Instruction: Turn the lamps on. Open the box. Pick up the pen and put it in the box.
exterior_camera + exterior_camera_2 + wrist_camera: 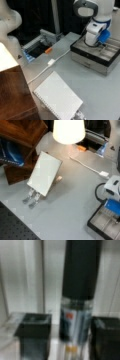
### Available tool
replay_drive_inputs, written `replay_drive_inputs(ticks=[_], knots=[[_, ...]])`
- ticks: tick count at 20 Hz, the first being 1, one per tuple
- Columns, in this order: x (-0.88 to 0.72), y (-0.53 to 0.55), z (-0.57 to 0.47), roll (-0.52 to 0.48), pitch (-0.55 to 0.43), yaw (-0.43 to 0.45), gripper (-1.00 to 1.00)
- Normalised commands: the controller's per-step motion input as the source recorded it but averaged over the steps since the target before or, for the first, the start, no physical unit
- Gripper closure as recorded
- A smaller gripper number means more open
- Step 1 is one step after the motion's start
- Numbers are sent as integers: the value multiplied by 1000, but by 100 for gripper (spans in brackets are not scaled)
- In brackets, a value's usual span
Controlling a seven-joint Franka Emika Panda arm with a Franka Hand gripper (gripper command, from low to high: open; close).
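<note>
The lamp (68, 130) glows bright at a front view's top; its cream shade (5, 57) also shows at a front view's left. The box (100, 58) stands open on the right, its beige compartments bare but for the pen, and its corner (100, 227) shows at a front view's bottom right. My gripper (96, 44) reaches down into it. In the wrist view the black pen with its silvery middle (77, 290) lies along a compartment between my fingers (33, 335). The gripper (71, 323) is closed around the pen.
A white spiral notebook (58, 98) lies on the grey table, seen also as a notebook (45, 173) in a front view. A white cable (51, 62) runs across the table. The brown wooden cabinet (12, 95) stands at the left. A small orange item (48, 50) lies beyond the cable.
</note>
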Motion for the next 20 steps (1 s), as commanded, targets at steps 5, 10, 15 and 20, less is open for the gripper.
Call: replay_drive_inputs(ticks=[5, 10, 15, 20], knots=[[97, -14, -77, -171, -46, -60, -100], [94, -11, -50, -160, -51, -52, -100], [82, -61, 86, -133, -5, -30, -100], [80, -174, 261, -98, 67, 4, -100]])
